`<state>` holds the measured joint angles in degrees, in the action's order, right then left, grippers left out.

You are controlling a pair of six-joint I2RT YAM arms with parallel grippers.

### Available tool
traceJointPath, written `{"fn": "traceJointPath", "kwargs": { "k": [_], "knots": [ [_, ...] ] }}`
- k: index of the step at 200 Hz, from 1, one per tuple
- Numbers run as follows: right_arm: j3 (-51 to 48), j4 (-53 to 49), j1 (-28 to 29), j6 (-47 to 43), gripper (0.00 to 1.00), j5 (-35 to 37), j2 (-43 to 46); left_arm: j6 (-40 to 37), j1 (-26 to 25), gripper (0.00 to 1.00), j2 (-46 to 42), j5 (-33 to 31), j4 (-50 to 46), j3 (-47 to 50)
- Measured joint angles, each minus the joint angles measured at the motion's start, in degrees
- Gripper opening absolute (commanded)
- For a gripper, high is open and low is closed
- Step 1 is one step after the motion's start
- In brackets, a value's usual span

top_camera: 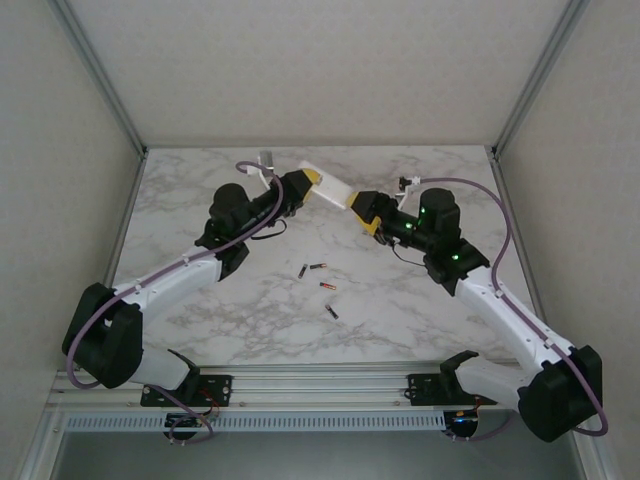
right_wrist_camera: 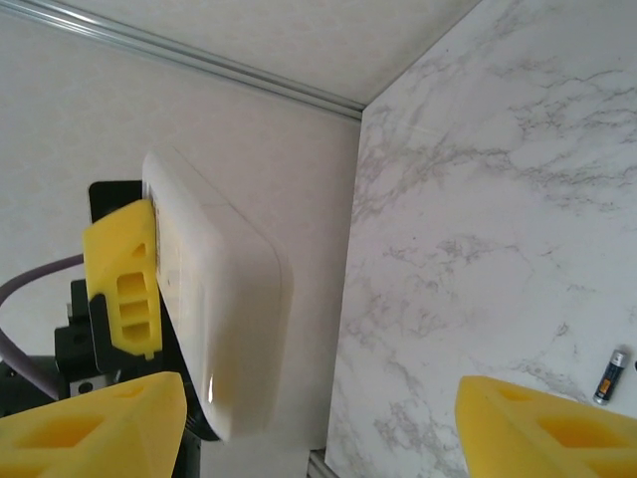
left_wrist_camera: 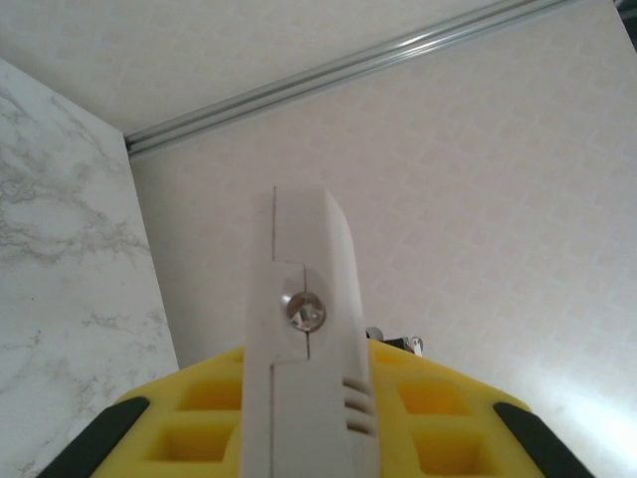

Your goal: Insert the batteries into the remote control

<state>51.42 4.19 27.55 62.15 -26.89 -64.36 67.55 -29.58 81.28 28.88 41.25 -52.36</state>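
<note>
**A:** Whereabouts of the remote control?

**B:** Up off the worktop, clamped edge-on in the left jaws. Long axis slanting from there toward the right jaws, free end just beside them.

**A:** And the right jaws?

**B:** Spread wide, gripping nothing. In the right wrist view, yellow pads far apart at the bottom corners, with the remote control off by one pad rather than centred between.

**A:** The batteries?

**B:** Four, lying flat on the worktop in a loose scatter. Closer to the near edge than the remote control, and well below it. Each pointing its own way, none lined up with the remote control's axis.

**A:** Better placed for a pick?

**B:** Probably the right jaws: free, and slightly closer. Would have to tip down and draw back toward the near edge, then square up across one battery's narrow width.

**A:** Surfaces and shapes?

**B:** Remote control: a slim slab of glossy white plastic with rounded corners. Along its edge, a seam, a small screw and three short ribs. Batteries: thin dark cylinders with reddish-orange ends, likely to roll at a nudge. Worktop: smooth, grey-veined marble pattern. Pads: yellow, pocketed with square recesses.
</note>
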Motion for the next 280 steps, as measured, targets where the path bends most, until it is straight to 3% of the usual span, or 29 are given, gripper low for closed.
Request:
{"fn": "traceJointPath", "kwargs": {
  "k": [33,81,127,155,169,187,219,246,280],
  "knots": [
    [2.32,0.09,0.09,0.26,0.68,0.02,-3.06,-0.48,-1.09,0.03,0.11,-0.20,0.02,0.00],
    [5.05,0.92,0.48,0.85,0.54,-0.39,-6.73,-1.36,-1.36,0.02,0.22,-1.27,-1.33,0.00],
    [4.94,3.50,0.83,1.73,0.21,-0.42,-7.04,0.68,-0.85,0.01,0.31,-1.53,-1.05,0.09],
    [-0.02,9.20,0.44,3.89,0.10,-1.57,-2.93,7.13,0.35,0.00,0.31,2.45,4.22,2.47],
    [-2.45,11.87,0.17,5.29,0.09,-3.06,-1.09,9.75,0.61,0.00,0.42,4.68,6.56,3.32],
    [-4.02,13.22,0.02,6.08,0.15,-4.26,0.44,12.02,0.94,0.00,1.05,7.04,9.07,3.87],
    [-5.29,10.71,-0.79,4.96,0.18,-4.44,3.78,12.20,2.01,0.00,1.40,8.46,9.92,3.85],
    [-7.39,5.62,-3.06,2.95,0.01,-2.38,7.02,11.98,5.20,0.00,1.16,5.81,10.67,3.58],
    [-8.59,1.60,-3.34,1.25,0.00,-0.92,6.82,11.74,6.03,0.00,0.70,4.33,11.39,3.39]
  ]
}}
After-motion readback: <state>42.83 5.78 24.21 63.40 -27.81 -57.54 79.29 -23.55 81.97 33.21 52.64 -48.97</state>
